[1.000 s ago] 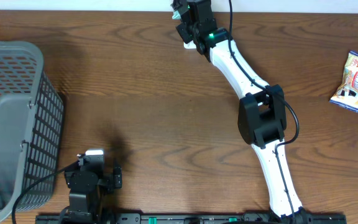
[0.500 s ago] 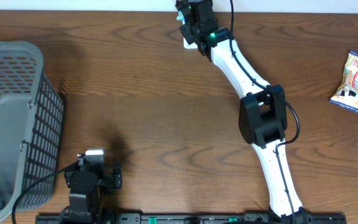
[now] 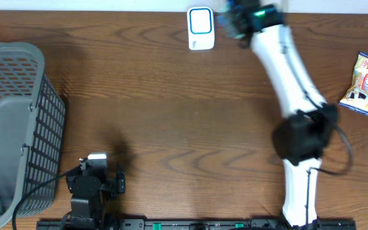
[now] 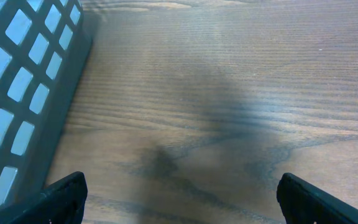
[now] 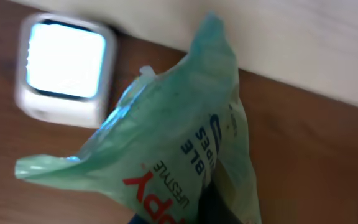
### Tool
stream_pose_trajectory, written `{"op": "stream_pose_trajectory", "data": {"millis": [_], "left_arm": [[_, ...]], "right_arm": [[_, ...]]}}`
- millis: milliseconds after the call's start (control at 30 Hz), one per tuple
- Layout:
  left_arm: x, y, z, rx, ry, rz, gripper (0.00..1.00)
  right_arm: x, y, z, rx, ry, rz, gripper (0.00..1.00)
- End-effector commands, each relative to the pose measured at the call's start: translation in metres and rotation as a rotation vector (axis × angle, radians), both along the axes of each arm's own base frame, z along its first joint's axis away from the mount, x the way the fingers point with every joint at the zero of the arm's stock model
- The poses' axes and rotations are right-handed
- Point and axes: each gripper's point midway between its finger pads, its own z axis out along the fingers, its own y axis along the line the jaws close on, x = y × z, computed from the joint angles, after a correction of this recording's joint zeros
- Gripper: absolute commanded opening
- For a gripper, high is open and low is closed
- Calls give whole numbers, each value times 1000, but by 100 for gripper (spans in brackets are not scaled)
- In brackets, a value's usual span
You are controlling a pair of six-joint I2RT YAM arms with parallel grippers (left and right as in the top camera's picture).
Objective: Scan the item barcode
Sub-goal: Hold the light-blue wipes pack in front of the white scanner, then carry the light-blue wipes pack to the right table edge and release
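Right gripper (image 3: pixel 236 19): mine, clamped tight on the green bag (image 5: pixel 166 137), at the table's (image 3: pixel 171 108) far edge, just right of the scanner (image 3: pixel 200 28).
Left gripper (image 4: pixel 185 200): jaws spread wide, holding nothing, near the basket (image 3: pixel 43 147).
Bag: thin crinkled plastic, red and blue print.
Scanner: white rounded block, glowing face.
Basket: grey lattice.

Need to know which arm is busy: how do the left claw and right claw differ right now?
The left claw is wide open and empty; the right claw is shut on a green packet. The left claw sits at the near edge beside the basket; the right claw is at the far edge, next to the white scanner. Both are over the same wooden table.
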Motion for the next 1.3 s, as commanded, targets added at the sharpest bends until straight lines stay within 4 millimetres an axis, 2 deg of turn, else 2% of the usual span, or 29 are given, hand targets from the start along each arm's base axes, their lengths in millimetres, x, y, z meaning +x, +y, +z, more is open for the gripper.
{"op": "stream_pose_trajectory", "data": {"millis": [0, 67, 100, 300, 500, 633, 800, 933, 1067, 1200, 1233, 1267], "left_arm": [[-2, 2, -5, 10, 15, 4, 98], [-2, 2, -4, 10, 15, 4, 98], [-2, 2, -4, 10, 15, 4, 98], [-2, 2, -4, 10, 15, 4, 98], [-2, 2, -5, 10, 15, 4, 98], [-2, 2, -4, 10, 15, 4, 98], [-2, 2, -5, 10, 15, 4, 98], [-2, 2, -4, 10, 15, 4, 98], [-2, 2, -4, 10, 15, 4, 98], [-2, 2, -5, 10, 15, 4, 98], [-2, 2, -4, 10, 15, 4, 98], [-2, 2, -5, 10, 15, 4, 98]], "right_arm": [[-22, -84, 15, 32, 34, -298, 1], [-46, -123, -5, 57, 143, -448, 1], [-68, -150, -21, 73, 229, -570, 1], [-118, -218, -53, 66, 408, -769, 1], [-175, -274, -88, 85, 571, -985, 1], [-205, -297, -109, 97, 650, -1089, 1], [-244, -331, -131, 150, 678, -1327, 1], [-261, -357, -145, 147, 645, -1436, 1], [-269, -377, -159, 140, 601, -1484, 1], [-259, -380, -165, 212, 559, -1486, 2], [-254, -380, -165, 233, 548, -1472, 5], [-246, -378, -164, 260, 543, -1429, 13]]}}
